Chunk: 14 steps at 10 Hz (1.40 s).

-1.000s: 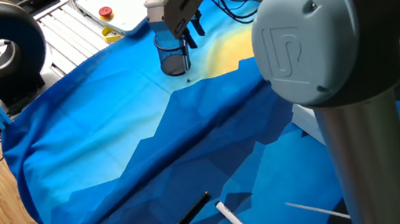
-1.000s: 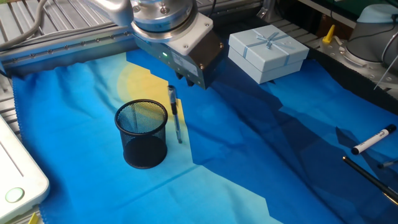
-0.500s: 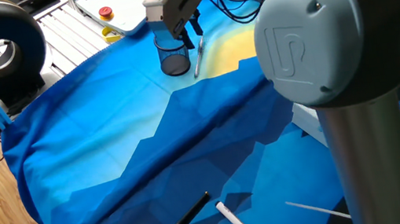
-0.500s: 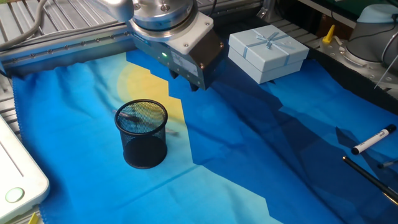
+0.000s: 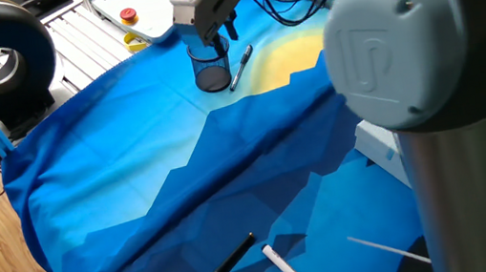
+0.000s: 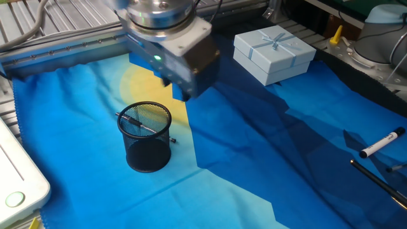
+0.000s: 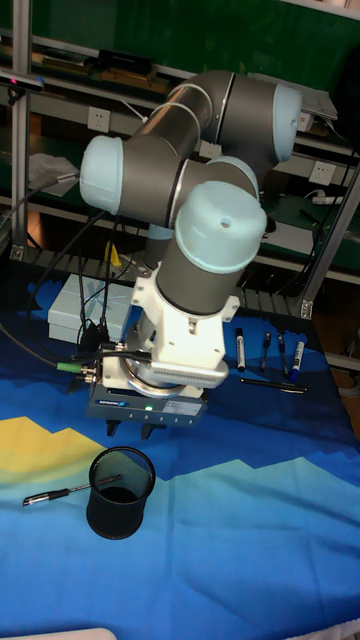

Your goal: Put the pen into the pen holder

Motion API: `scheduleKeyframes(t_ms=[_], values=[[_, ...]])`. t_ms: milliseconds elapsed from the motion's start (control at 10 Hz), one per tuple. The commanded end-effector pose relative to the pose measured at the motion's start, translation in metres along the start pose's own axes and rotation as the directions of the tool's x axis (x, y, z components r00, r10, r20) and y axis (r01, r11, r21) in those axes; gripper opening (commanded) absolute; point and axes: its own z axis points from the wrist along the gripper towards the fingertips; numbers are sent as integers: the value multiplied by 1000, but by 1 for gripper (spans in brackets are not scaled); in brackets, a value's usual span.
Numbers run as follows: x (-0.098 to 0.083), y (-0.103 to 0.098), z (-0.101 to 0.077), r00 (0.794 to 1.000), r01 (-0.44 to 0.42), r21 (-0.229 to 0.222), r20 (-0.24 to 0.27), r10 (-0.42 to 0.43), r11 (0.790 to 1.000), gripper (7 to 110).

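Tall fixed view has it plainly: the pen (image 7: 62, 491) lies nearly flat, one end behind the pen holder (image 7: 120, 492) and the rest sticking out toward nine o'clock over the blue cloth (image 7: 250, 540). It's beside the cup, not down in it, I'd judge. The gripper (image 7: 148, 429) hangs above at twelve o'clock, holding nothing; jaws apart or together, I cannot tell.

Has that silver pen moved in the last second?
Yes. The pen was held upright beside the pen holder; it has since fallen and lies flat on the cloth by the holder, outside the cup, no longer in the tool.
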Motion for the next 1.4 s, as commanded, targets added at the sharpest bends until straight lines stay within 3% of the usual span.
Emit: scheduleKeyframes(t_ms=[0,300,400,500,700,900,1000,1100,1300], values=[[-16,-1,8,991,-76,-58,103,81,995,44],[-10,-15,19,993,-46,-32,105,49,998,44],[-4,-18,18,994,-64,-15,85,65,998,22],[3,-31,10,992,-109,45,72,106,993,22],[2,-31,4,987,-135,30,97,132,990,22],[-12,-42,4,974,-156,34,172,148,987,22],[-17,-46,6,965,-175,20,201,168,984,22],[-19,-50,13,955,-195,-2,226,191,981,7],[-22,-56,31,945,-206,-10,256,202,979,7]])
